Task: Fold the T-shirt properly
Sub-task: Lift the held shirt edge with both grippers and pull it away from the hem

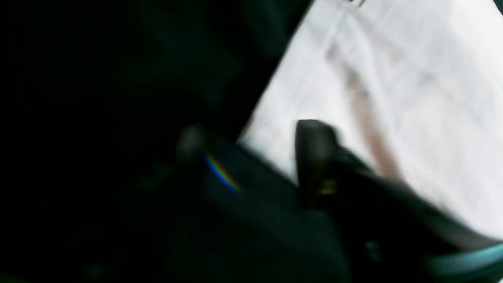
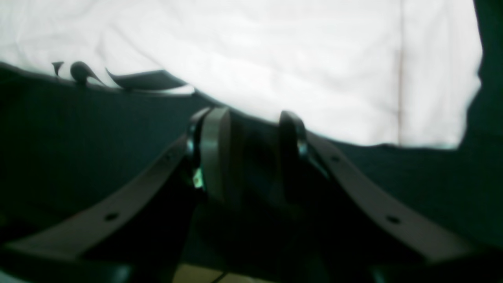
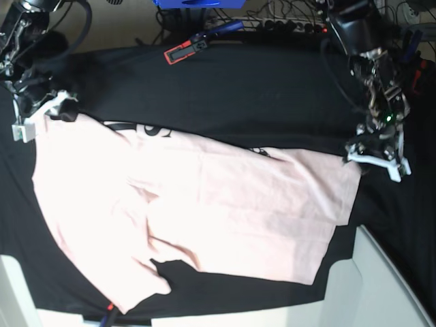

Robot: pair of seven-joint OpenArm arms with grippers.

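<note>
The black cloth (image 3: 272, 95) covers most of the table under me. On it the pale pink T-shirt (image 3: 204, 218) lies spread wide, plain side up, with bits of black lettering (image 3: 146, 129) peeking at its far edge. My left gripper (image 3: 376, 158) hangs just beside the shirt's corner; its jaws stand about half open and are closing. My right gripper (image 2: 247, 129) sits at the opposite edge, jaws parted, holding nothing.

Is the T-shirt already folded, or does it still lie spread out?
Partly folded: in the base view the T-shirt shows its plain side, and black lettering peeks out along its far edge. It remains mostly spread.
</note>
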